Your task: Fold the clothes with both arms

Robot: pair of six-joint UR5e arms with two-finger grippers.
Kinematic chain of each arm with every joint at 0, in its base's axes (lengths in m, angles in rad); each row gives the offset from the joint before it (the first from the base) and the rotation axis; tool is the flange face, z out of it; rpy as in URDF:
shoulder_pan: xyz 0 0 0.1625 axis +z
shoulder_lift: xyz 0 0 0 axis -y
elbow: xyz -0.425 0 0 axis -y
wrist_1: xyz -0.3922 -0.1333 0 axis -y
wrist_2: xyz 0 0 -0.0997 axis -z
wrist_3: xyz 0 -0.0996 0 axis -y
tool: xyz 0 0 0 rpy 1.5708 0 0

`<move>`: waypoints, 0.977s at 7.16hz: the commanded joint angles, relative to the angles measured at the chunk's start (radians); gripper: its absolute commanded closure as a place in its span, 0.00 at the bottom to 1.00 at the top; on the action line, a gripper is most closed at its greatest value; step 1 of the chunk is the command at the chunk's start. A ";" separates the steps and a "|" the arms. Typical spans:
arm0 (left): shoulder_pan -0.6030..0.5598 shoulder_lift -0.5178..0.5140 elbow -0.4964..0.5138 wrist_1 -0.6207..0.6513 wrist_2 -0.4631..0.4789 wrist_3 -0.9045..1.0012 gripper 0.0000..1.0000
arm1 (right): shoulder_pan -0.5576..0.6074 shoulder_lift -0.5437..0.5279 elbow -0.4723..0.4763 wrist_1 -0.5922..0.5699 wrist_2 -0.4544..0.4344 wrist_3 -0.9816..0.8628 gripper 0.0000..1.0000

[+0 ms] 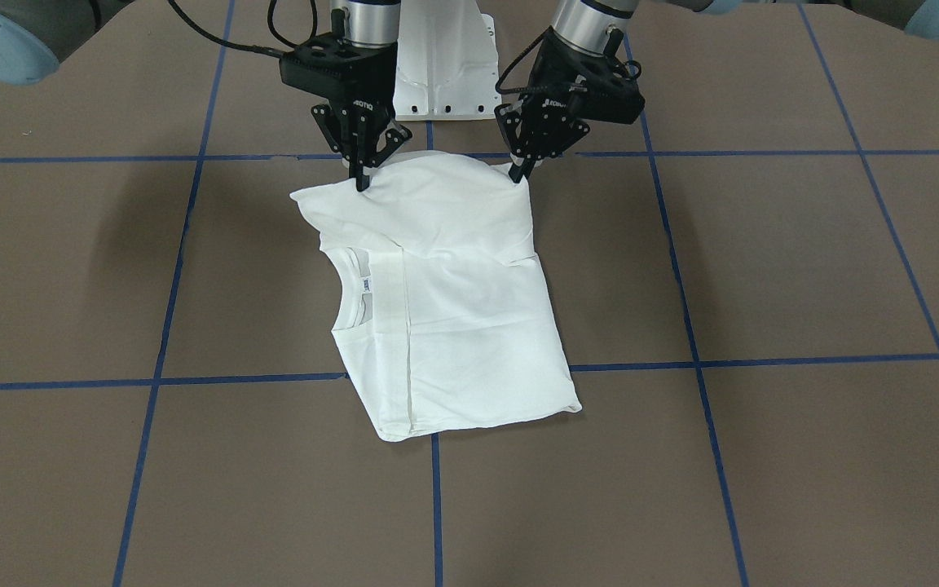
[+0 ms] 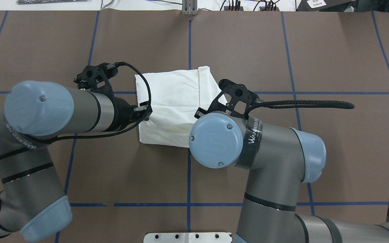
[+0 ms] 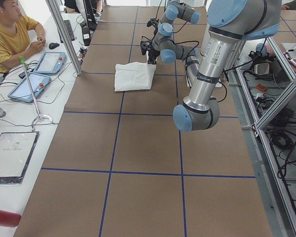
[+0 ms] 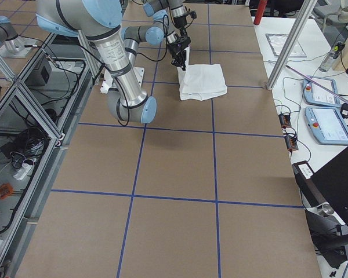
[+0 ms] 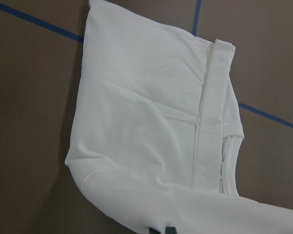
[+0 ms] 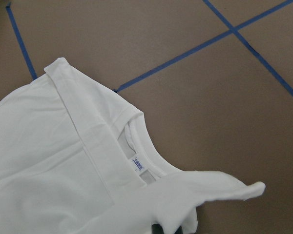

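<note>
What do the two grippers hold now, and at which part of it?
Both hold the white T-shirt by its folded edge nearest the robot's base: the right gripper pinches the collar-side end, the left gripper the other end.

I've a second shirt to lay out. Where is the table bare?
Bare table lies on both sides of the shirt and past its edge on the operators' side. Crowded: the shirt's robot-side edge, where the left fingers and right fingers pinch it near the base.
</note>
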 commanded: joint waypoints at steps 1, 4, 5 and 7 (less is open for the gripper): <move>-0.105 -0.098 0.173 -0.006 -0.001 0.101 1.00 | 0.089 0.078 -0.238 0.159 0.003 -0.075 1.00; -0.189 -0.210 0.457 -0.094 0.005 0.199 1.00 | 0.158 0.186 -0.495 0.293 0.006 -0.146 1.00; -0.205 -0.221 0.551 -0.178 0.007 0.222 1.00 | 0.172 0.206 -0.549 0.325 0.012 -0.155 1.00; -0.211 -0.293 0.712 -0.248 0.008 0.227 1.00 | 0.187 0.262 -0.696 0.421 0.014 -0.172 1.00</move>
